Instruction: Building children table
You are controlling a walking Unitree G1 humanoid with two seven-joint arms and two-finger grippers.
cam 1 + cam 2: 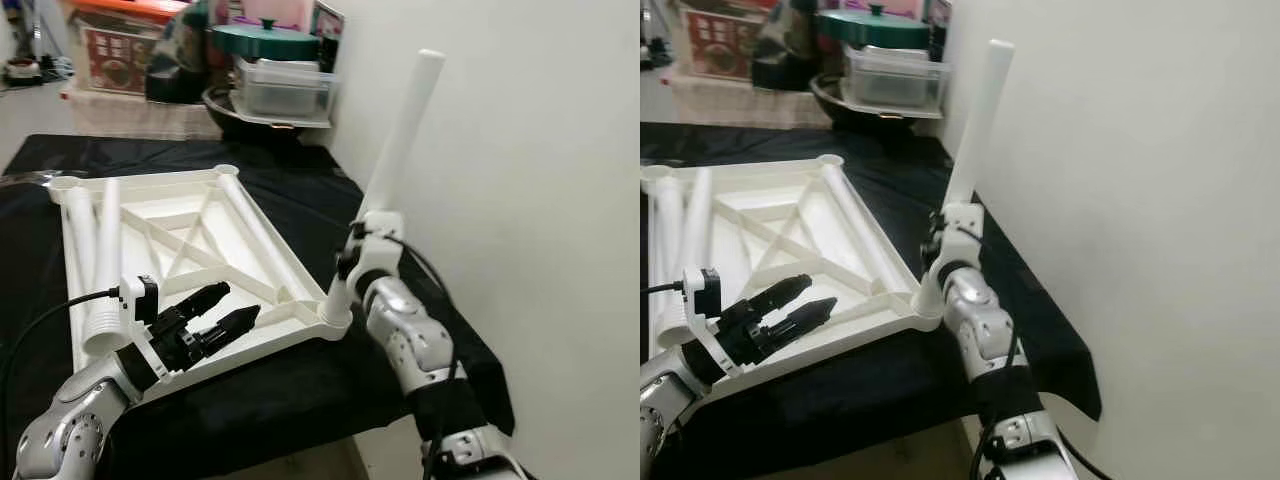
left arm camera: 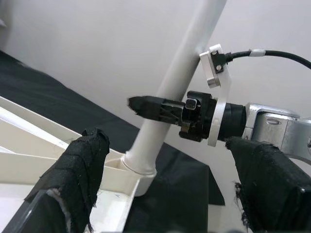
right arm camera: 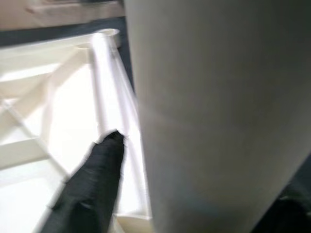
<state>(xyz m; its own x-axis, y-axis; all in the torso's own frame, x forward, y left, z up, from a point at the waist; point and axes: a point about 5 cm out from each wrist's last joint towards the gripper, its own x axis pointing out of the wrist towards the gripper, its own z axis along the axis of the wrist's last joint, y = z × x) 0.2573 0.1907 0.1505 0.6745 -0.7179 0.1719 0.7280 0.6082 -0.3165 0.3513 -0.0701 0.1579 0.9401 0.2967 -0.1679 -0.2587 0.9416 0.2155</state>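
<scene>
A: Where was the white table leg [image 1: 403, 130]?
B: Standing tilted in the near-right corner socket of the upturned white tabletop [image 1: 180, 240]. Right gripper [image 2: 167, 108] open low around it.
A: Handling?
B: Prob. light, stiff, slick plastic; gripper low, nr the socket.
A: Left gripper [image 1: 212, 318]?
B: Fingers apart, holding nothing, over the near edge. Two loose legs [image 1: 96, 260] lay far-left.

The table top [image 1: 180, 240] is plain white plastic, same as the leg [image 1: 400, 140] and the two spare legs [image 1: 95, 250] – all on a black cloth [image 1: 270, 400]. Silver arms, black fingers [image 1: 225, 325]. Wall [image 1: 540, 180] is off-white. Further back there's a teal lid [image 1: 265, 40] and an orange-lidded box [image 1: 125, 30].
</scene>
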